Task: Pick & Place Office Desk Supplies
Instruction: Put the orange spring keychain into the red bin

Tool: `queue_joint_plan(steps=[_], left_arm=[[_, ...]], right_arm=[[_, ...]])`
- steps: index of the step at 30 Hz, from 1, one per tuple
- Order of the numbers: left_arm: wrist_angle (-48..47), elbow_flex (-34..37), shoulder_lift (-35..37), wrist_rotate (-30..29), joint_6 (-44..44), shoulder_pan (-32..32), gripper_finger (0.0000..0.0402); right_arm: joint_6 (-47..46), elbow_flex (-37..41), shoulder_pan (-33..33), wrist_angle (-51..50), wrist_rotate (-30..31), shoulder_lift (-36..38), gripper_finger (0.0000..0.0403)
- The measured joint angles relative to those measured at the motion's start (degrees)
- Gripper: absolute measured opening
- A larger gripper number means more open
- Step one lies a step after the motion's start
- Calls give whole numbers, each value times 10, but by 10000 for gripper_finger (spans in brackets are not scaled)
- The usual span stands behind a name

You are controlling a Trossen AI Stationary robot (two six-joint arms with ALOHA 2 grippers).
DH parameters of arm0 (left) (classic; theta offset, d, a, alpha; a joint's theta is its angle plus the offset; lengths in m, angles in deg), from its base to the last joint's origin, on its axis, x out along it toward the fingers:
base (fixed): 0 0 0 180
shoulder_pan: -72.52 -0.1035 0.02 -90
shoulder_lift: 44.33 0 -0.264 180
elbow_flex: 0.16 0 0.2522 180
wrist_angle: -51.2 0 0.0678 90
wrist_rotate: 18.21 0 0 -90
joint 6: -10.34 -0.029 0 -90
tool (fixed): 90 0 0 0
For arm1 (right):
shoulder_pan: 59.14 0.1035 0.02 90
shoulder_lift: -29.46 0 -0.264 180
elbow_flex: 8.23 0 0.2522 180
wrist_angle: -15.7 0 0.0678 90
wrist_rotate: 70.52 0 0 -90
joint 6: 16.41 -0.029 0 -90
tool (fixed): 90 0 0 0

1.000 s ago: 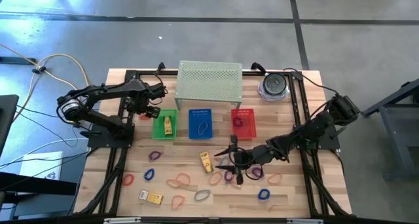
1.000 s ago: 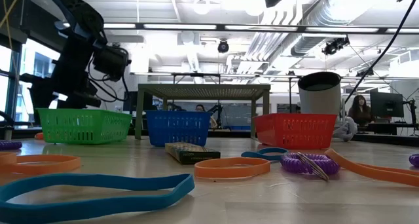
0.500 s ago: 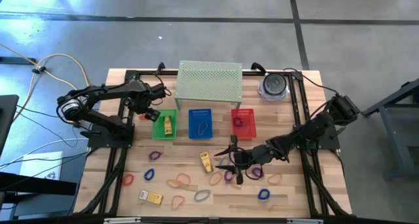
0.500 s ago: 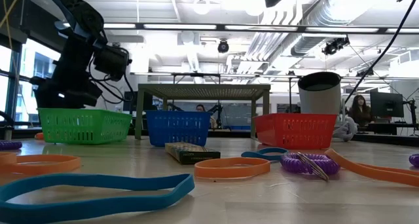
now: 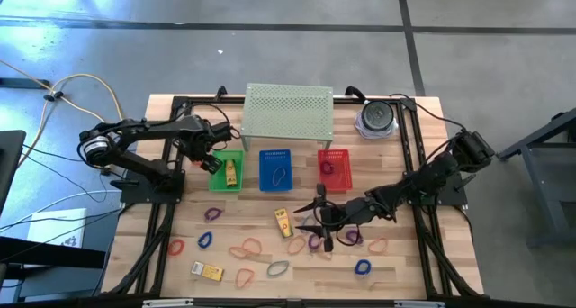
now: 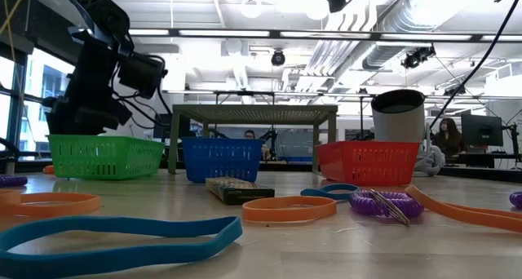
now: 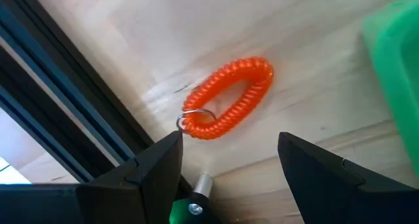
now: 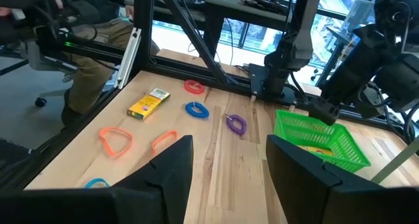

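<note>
Wooden slats of the table carry everything, framed by dark rails, with grey floor around. At the far edge stands a pale green perforated shelf, and beside it a round grey-and-clear object. In front of the shelf sit three baskets in a row: green basket holding a yellow packet, blue basket holding a loop, red basket holding another.

Two dark arms reach in. The left end effector hangs at the outer edge of the green basket, its fingers spread and holding nothing. The right end effector is high over the middle of the table, fingers likewise apart and empty.

Office supplies lie scattered over the near half: a yellow-gold packet just beside the right end effector, another packet near the front, and loops in orange, blue, purple and red.

Smallest and most telling is an orange coiled loop with a metal ring, lying on the wood directly ahead of the left end effector, next to the green basket. Its long axis appears to run roughly across the gap between the fingers. The left arm is plainly the nearer one, so this pick looks to be its job.
</note>
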Motion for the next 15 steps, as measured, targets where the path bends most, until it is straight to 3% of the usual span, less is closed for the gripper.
queue_joint_plan(steps=[7,15], left_arm=[[1,0,0,0,1,17,241],[13,0,0,2,0,-16,241]], right_arm=[[-1,0,0,0,0,0,183],[-1,0,0,0,0,0,183]])
